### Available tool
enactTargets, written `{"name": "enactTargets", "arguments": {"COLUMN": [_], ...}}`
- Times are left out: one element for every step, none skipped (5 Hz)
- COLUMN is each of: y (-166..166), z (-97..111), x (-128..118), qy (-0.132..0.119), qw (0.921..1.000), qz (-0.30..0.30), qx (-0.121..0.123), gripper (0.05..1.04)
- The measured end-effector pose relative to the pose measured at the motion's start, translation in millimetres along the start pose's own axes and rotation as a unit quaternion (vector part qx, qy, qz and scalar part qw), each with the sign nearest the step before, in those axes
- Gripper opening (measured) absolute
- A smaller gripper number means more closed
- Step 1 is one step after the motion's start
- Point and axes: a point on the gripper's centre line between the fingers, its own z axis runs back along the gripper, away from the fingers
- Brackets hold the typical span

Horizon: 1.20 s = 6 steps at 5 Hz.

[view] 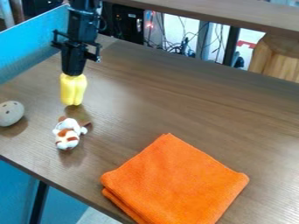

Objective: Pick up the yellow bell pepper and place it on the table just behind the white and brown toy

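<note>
At the upper left, my gripper (pixel 73 73) hangs over the brown table, shut on a yellow lobed object (pixel 73 91) that points downward. Just below it in the view lies a small white plush toy (pixel 68 133) with orange-brown patches. A pale ball with small holes (pixel 10 113) rests at the left edge. The folded orange cloth (pixel 175 179) lies flat in the lower middle, apart from the plush toy.
A blue panel (pixel 35 41) borders the table (pixel 175 105) on the left, beside the arm. Along the back runs a raised brown ledge (pixel 222 14), with cables and a wooden piece (pixel 276 57) behind the table edge.
</note>
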Motion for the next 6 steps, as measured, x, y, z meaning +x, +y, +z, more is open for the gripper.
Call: {"name": "enactTargets", "arguments": {"y": [-4.3, -2.6, -3.0, -4.4, -2.5, -5.6], "z": [-2.3, -4.8, -7.2, -10.1, -4.0, 20.1], "x": [1.4, 1.2, 1.0, -2.6, -9.7, -21.8], "qy": [-0.005, -0.004, -0.003, 0.002, 0.007, 0.008], "qw": [0.9995, 0.9992, 0.9991, 0.9991, 0.9993, 0.9995], "qz": [-0.003, 0.008, 0.016, 0.015, 0.023, 0.029], "qx": [-0.030, -0.039, -0.039, -0.040, -0.029, 0.007], "gripper": [0.116, 0.141, 0.347, 0.651, 0.938, 1.012]}}
